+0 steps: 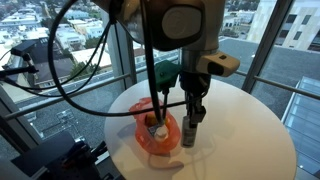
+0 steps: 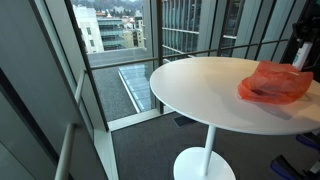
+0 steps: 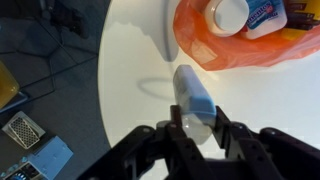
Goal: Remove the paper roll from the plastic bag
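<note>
An orange plastic bag (image 1: pixel 158 138) lies on the round white table (image 1: pixel 250 125); it also shows in the other exterior view (image 2: pixel 275 82) and at the top of the wrist view (image 3: pixel 215 48). A white-capped bottle (image 3: pixel 228 14) and a blue-printed pack (image 3: pixel 266 12) sit in the bag's mouth. My gripper (image 3: pixel 193 118) is shut on a long white and blue wrapped roll (image 3: pixel 190 92), which it holds just outside the bag over the bare table top. In an exterior view the gripper (image 1: pixel 190 132) stands right beside the bag.
The table edge (image 3: pixel 105 90) curves close on the left of the wrist view, with floor and a small box (image 3: pixel 22 130) below it. Glass walls and railings (image 1: pixel 60 90) surround the table. Black cables (image 1: pixel 70 70) hang from the arm.
</note>
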You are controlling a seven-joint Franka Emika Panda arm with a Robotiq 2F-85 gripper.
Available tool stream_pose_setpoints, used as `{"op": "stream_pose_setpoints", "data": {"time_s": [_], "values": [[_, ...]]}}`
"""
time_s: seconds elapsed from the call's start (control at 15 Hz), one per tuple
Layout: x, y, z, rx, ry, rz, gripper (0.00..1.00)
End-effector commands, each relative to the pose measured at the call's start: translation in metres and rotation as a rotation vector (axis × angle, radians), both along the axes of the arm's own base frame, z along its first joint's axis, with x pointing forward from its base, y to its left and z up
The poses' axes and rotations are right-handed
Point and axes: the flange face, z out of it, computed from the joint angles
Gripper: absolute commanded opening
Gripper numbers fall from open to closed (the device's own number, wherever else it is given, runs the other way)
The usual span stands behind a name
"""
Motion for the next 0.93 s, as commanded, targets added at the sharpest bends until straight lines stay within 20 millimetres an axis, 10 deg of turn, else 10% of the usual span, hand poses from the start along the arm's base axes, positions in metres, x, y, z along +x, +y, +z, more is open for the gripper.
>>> {"op": "stream_pose_setpoints", "data": {"time_s": [0.0, 0.87], "values": [[-0.003, 0.003, -0.028, 0.007, -0.007, 0.003, 0.09], [-0.018, -0.033, -0.079, -0.005, -0.073, -0.073, 0.09]]}}
